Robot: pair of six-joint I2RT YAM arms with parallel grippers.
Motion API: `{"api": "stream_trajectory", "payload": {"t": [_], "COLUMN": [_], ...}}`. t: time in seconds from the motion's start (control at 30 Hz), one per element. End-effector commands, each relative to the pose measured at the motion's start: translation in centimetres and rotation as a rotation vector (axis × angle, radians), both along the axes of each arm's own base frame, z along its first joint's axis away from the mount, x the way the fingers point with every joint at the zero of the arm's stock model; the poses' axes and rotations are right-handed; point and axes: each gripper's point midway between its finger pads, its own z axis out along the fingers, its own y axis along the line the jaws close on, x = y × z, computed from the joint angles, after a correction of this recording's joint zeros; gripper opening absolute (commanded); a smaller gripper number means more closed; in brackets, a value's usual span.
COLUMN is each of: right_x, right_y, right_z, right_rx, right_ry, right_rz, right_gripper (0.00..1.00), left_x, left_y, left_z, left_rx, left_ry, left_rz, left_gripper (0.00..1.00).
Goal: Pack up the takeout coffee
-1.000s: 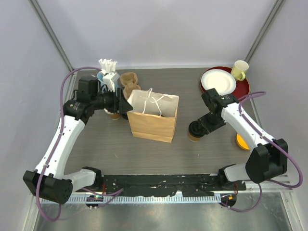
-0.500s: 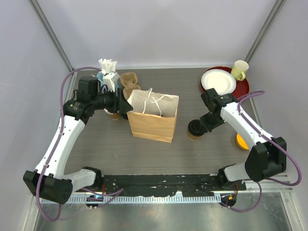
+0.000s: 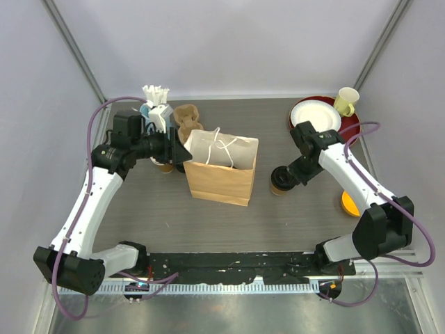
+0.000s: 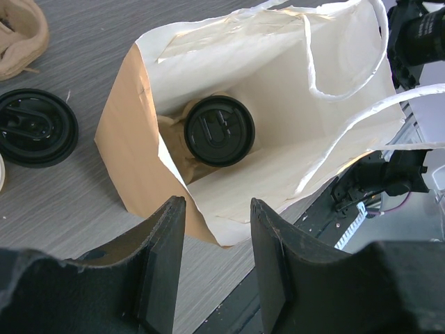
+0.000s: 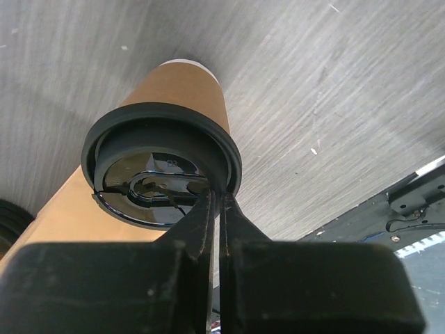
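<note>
A blue cup of straws (image 3: 154,104) and a cardboard carrier (image 3: 186,118) stand at the back left. Nearer, the left cup (image 4: 35,125) stands on the table (image 3: 208,223) just beside the paper bag (image 3: 221,179). The left gripper (image 4: 217,209) hangs at the bag's rim, jaws apart. The second cup (image 4: 219,131) stands inside the bag. The right cup (image 3: 280,181) is being lifted just outside the bag's right wall, with the clenched right gripper (image 5: 219,203) holding its lid rim. White plates (image 3: 316,117) and a yellow mug (image 3: 346,101) sit behind.

The bagged coffee cup (image 4: 219,131) shows only its top; the paper bag (image 4: 264,83) hides its body.
</note>
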Motion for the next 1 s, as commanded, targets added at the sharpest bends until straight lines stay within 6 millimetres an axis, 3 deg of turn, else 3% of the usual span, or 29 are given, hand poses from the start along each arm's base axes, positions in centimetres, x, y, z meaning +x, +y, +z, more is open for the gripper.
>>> {"api": "stream_trajectory", "payload": {"t": [0.0,0.07,0.1,0.17,0.2,0.27,0.3,0.37,0.4,0.57,0.7,0.73,0.8,0.83,0.9,0.97], "right_x": [2.0,3.5,4.7,5.7,6.8,7.9,8.8,10.0,10.7,12.8,12.5,11.4,10.6,9.4,7.9,6.1], "right_y": [-0.3,-0.2,0.0,0.0,0.2,0.3,0.5,1.0,1.6,4.7,10.1,12.9,15.9,18.6,20.7,23.0], "right_z": [3.3,5.7,7.8,9.5,12.1,13.7,16.2,17.5,20.1,26.0,29.7,29.8,30.5,30.0,30.6,30.0], "right_rx": [-0.037,-0.048,-0.052,-0.071,-0.074,-0.089,-0.094,-0.096,-0.072,0.0,0.133,0.184,0.243,0.278,0.312,0.336], "right_ry": [-0.092,-0.15,-0.208,-0.244,-0.315,-0.344,-0.411,-0.438,-0.512,-0.699,-0.836,-0.843,-0.874,-0.863,-0.879,-0.852], "right_rz": [0.099,0.144,0.19,0.232,0.268,0.301,0.335,0.37,0.386,0.497,0.619,0.686,0.754,0.82,0.894,0.971], "right_gripper": [0.01,0.01,0.01,0.01,0.01,0.01,0.01,0.01,0.01,0.01,0.01,0.01,0.01,0.01,0.01,0.01], "left_x": [0.1,0.3,0.3,0.5,0.4,0.5,0.5,0.4,0.6,1.8,2.5,2.4,2.1,2.0,1.8,1.8], "left_y": [-0.1,0.0,0.0,0.1,0.0,-0.1,-0.1,-0.1,0.0,1.8,2.9,2.8,2.5,2.4,2.4,2.4], "left_z": [1.8,2.3,2.5,3.0,3.1,3.4,3.5,3.7,3.5,1.9,0.7,0.7,0.8,0.6,0.6,0.6], "left_rx": [-0.02,-0.019,-0.022,-0.027,-0.039,-0.055,-0.064,-0.084,-0.08,0.001,0.054,0.047,0.036,0.034,0.032,0.032], "left_ry": [-0.055,-0.062,-0.063,-0.064,-0.051,-0.038,-0.027,0.005,0.015,0.057,0.079,0.083,0.088,0.096,0.101,0.095], "left_rz": [-0.004,0.003,0.008,0.022,0.031,0.043,0.054,0.082,0.1,0.226,0.29,0.281,0.265,0.259,0.254,0.252], "left_gripper": [0.46,0.46,0.46,0.47,0.47,0.47,0.48,0.48,0.48,0.49,0.49,0.49,0.49,0.49,0.48,0.48]}}
